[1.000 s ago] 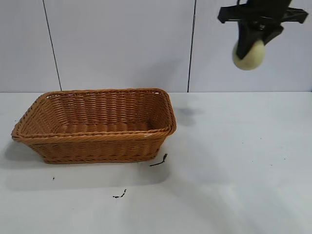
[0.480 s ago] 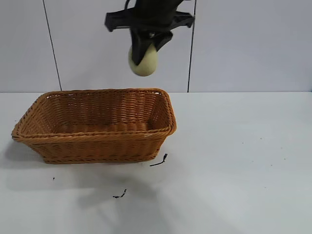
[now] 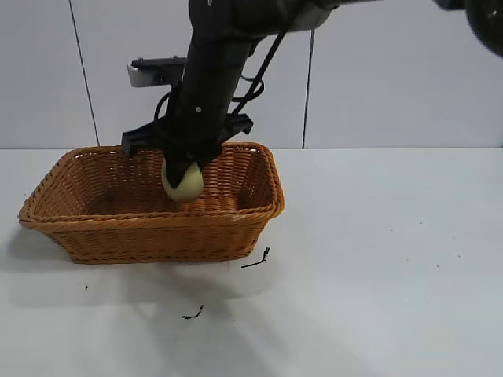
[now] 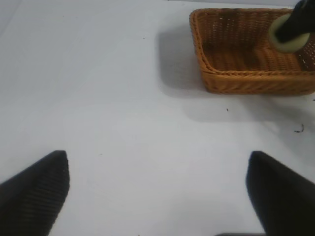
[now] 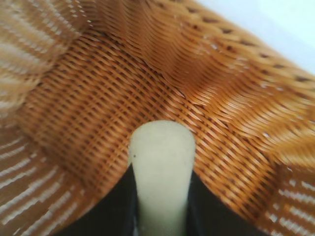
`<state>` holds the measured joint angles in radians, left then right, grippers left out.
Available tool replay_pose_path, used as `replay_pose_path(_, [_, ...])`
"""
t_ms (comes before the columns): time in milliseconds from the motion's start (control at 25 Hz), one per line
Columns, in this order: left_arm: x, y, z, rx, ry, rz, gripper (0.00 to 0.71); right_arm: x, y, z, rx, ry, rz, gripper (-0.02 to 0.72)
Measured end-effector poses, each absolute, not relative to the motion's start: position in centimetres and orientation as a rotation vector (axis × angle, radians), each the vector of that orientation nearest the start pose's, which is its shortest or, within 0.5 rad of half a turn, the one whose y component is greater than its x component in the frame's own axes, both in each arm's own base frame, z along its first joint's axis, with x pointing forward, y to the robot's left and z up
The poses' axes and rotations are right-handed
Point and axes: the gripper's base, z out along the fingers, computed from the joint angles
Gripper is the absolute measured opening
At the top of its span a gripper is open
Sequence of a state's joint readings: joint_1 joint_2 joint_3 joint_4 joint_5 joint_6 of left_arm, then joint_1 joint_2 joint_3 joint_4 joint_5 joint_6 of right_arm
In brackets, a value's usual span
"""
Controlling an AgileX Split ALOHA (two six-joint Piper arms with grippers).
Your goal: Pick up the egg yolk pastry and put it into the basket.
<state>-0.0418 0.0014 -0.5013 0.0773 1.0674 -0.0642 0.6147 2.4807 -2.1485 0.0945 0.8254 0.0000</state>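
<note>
One orange-brown rectangular woven wicker basket (image 3: 153, 206) with a braided rim sits on the white table (image 3: 377, 251), and one small pale yellow-cream, smooth rounded egg yolk pastry (image 3: 182, 182) hangs inside it above the weave. The right gripper (image 3: 186, 166) has its black jaws clamped on the pastry's two sides. The left gripper (image 4: 157, 189) hovers well apart over bare table, jaws spread wide, holding nothing.

Colours we see, thing by thing

We see an orange-brown woven wicker basket (image 3: 149, 228), a pale yellow-cream egg yolk pastry (image 3: 182, 185), a black right gripper (image 3: 185, 161), and a white table (image 3: 377, 259) flecked with dark specks.
</note>
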Motion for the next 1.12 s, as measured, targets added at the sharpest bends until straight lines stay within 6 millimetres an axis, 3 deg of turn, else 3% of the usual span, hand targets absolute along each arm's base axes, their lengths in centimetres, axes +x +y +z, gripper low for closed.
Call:
replay_pose_path(160, [-0.5, 0.6, 27.7, -0.027, 2.049, 0.027, 0.696, 43.8, 31.7, 13.6, -0.747, 2.576, 0.318, 0.157])
replay_pose_path(200, [-0.5, 0.6, 27.7, -0.027, 2.049, 0.027, 0.696, 43.8, 31.7, 13.7, -0.753, 2.57, 0.318, 0.27])
replay_pose_path(320, [-0.5, 0.6, 27.7, -0.027, 2.049, 0.027, 0.696, 44.0, 31.9, 14.8, -0.758, 2.542, 0.326, 0.513])
replay_pose_path(400, [-0.5, 0.6, 27.7, -0.027, 2.049, 0.027, 0.696, 44.1, 32.0, 16.5, -0.763, 2.522, 0.327, 0.621])
replay_pose_path(480, [-0.5, 0.6, 27.7, -0.027, 2.049, 0.027, 0.696, 44.3, 32.0, 19.1, -0.764, 2.481, 0.327, 0.668])
replay_pose_path(640, [-0.5, 0.6, 27.7, -0.027, 2.049, 0.027, 0.696, 44.3, 31.3, 24.9, -0.768, 2.363, 0.266, 0.689])
replay_pose_path(760, [-0.5, 0.6, 27.7, -0.027, 2.049, 0.027, 0.696, 44.9, 30.2, 26.8, -0.749, 2.324, 0.211, 0.694])
replay_pose_path(920, [-0.5, 0.6, 27.7, -0.027, 2.049, 0.027, 0.696, 47.2, 25.9, 26.8, -0.649, 2.378, 0.159, 0.694])
replay_pose_path(1120, [-0.5, 0.6, 27.7, -0.027, 2.049, 0.027, 0.696, 51.0, 17.1, 26.7, -0.43, 2.432, 0.097, 0.694])
